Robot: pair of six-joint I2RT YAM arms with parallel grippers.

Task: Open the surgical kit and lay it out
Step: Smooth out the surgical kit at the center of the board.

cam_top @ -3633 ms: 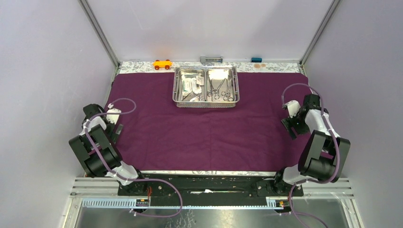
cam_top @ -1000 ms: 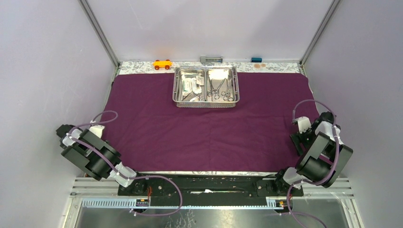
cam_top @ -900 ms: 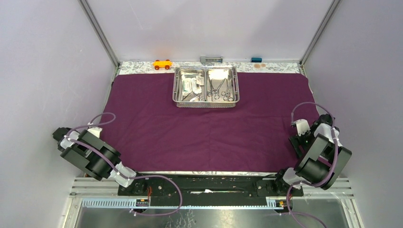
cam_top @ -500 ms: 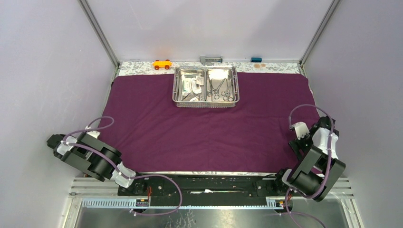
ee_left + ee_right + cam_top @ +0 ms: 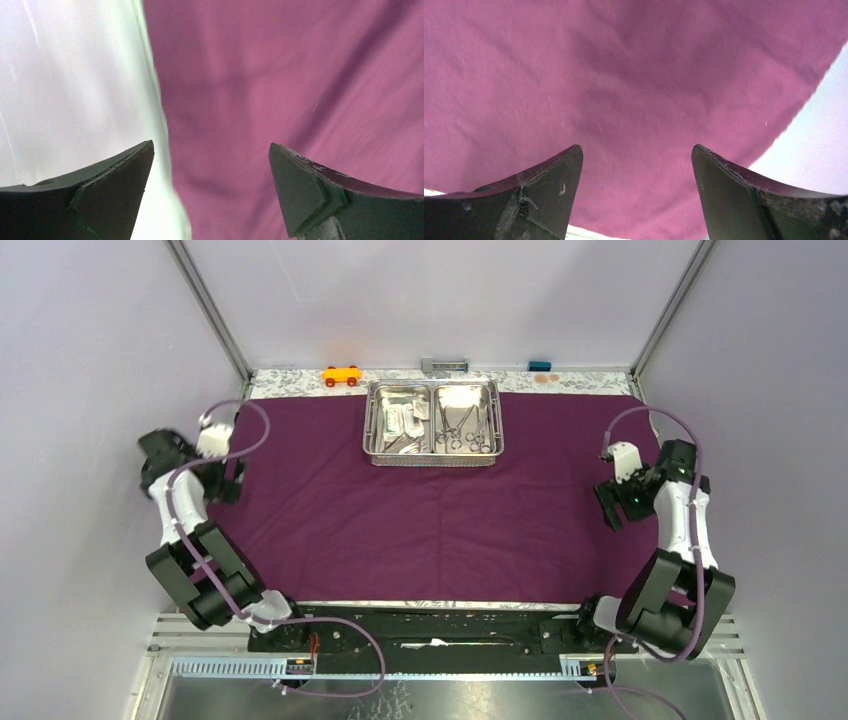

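Both arms have swung forward from the near corners. Left tool (image 5: 228, 480) hangs with jaws spread over the left edge of the cloth (image 5: 420, 510); right tool (image 5: 612, 502), jaws likewise spread, hangs over its right side, both gripping nothing. Cloth lies flat on the counter (image 5: 300, 383). Farther back on it sits the tray (image 5: 434, 461), packets (image 5: 400, 420) in its left compartment, forceps (image 5: 465, 430) in the right. Beyond stands a toy car (image 5: 341, 375).

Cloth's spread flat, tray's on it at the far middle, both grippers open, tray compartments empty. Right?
Not empty: the top view shows packets in the left compartment of the tray and ring-handled forceps in its right. The cloth, tray position, open left gripper and open right gripper are as stated.
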